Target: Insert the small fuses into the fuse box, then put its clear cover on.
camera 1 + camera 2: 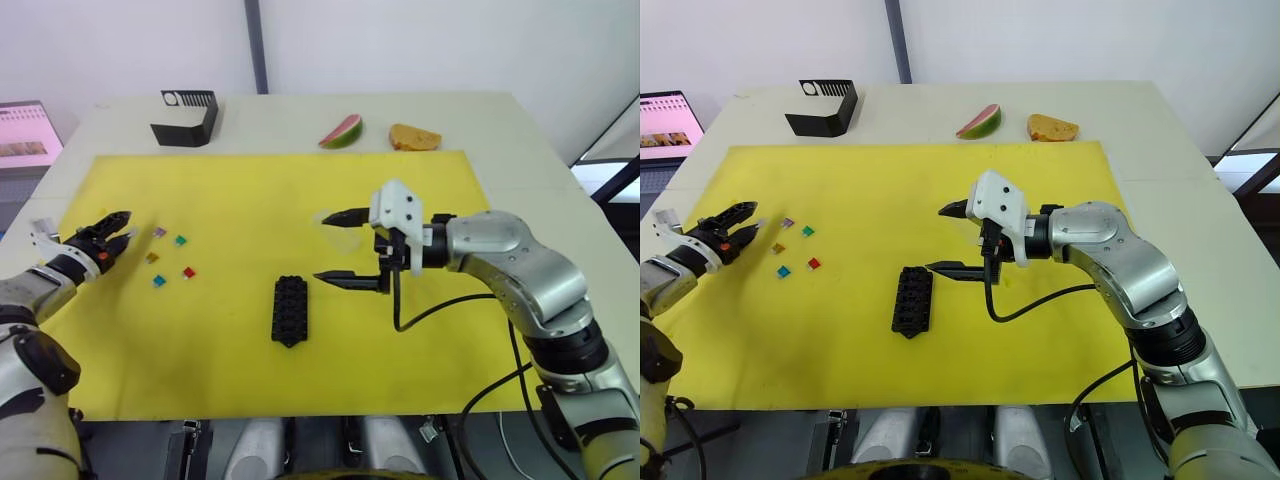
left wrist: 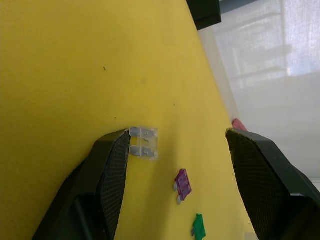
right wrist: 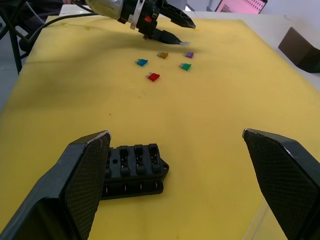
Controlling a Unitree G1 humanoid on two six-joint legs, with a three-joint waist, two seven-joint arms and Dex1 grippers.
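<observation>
Black fuse box [image 1: 290, 310] nearest the lower edge of the yellow mat [image 1: 250, 380], lying flat, long axis running away from the robot; two rows of slots on top, none visibly filled. Right gripper [image 1: 338, 247] just to its right and above, fingers spread wide, nothing between them; in the right wrist view one finger [image 3: 82, 175] overlaps the box's end. Faint transparent shape near the right gripper's upper finger, possibly the clear cover [image 1: 345, 235]; outline too weak to confirm.

Small fuses loose on the mat's left part, well apart from the box: purple [image 1: 159, 232], teal [image 1: 181, 240], tan [image 1: 152, 257], red [image 1: 189, 272], blue [image 1: 158, 281]. Each a tiny coloured chip; purple one shows two metal blades in the left wrist view.

Left gripper [image 1: 118, 228] at the mat's left edge, low over the surface, fingers parted. Grey, near-translucent fuse [image 2: 144, 142] touching the tip of one left finger [image 2: 112, 172], flat on the mat, not clamped.

Behind the mat on the table [image 1: 480, 120]: larger black box [image 1: 186, 118], watermelon slice [image 1: 341, 132], bread piece [image 1: 414, 137].
</observation>
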